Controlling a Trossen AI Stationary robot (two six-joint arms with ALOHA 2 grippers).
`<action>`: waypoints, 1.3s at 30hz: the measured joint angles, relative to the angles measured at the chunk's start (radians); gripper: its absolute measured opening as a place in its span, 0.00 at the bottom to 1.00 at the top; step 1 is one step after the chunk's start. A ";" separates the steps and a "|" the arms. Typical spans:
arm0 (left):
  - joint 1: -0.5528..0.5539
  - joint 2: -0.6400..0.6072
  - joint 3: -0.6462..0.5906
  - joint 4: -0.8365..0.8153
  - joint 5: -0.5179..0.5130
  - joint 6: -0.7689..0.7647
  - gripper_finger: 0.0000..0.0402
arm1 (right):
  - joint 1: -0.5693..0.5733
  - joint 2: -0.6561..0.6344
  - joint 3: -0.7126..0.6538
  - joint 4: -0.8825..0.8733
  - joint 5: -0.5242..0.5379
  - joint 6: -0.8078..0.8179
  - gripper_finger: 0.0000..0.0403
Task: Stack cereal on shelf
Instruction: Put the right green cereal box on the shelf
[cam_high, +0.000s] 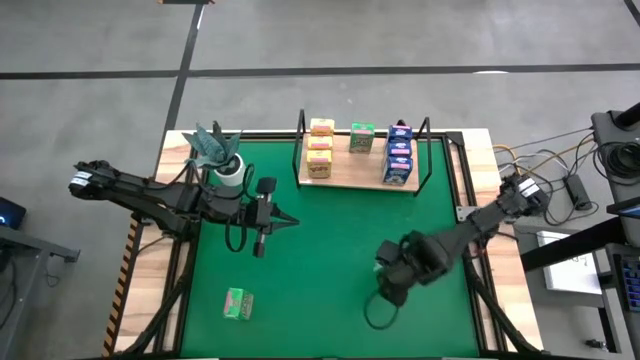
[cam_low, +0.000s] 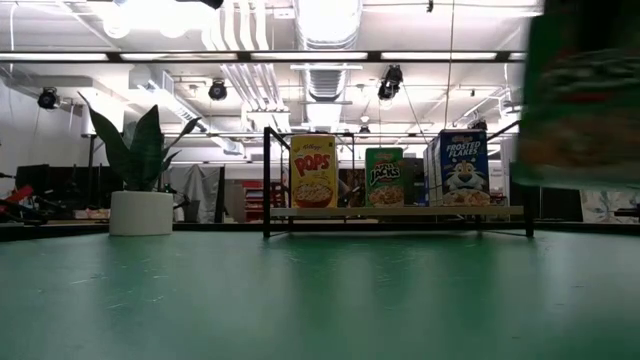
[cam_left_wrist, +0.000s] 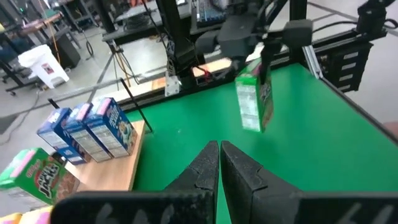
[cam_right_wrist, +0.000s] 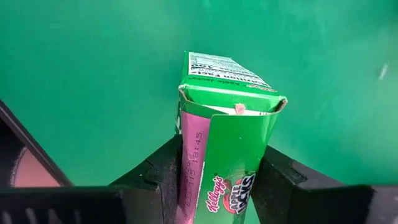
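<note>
Above the green mat (cam_high: 330, 250), the right gripper (cam_right_wrist: 217, 180) grips a green cereal box (cam_right_wrist: 227, 124); left gripper (cam_left_wrist: 219, 163) waits closed.

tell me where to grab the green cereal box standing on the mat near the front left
The green box stands upright on the green mat, apart from everything else. Probably best to come straight down from above and close the fingers across its two narrower sides, near the middle. The left gripper is nearer and shut on nothing; the right gripper already holds another green box.
</note>
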 joint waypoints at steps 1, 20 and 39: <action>0.000 -0.006 -0.001 0.002 0.000 0.006 0.00 | -0.026 0.000 0.012 0.000 0.001 -0.041 0.36; 0.001 -0.185 -0.182 0.141 0.000 0.044 0.00 | -0.434 0.048 0.281 -0.012 -0.001 -0.648 0.36; 0.000 -0.196 -0.183 0.121 0.000 0.043 0.00 | -0.745 0.332 0.630 -0.275 0.128 -1.313 0.36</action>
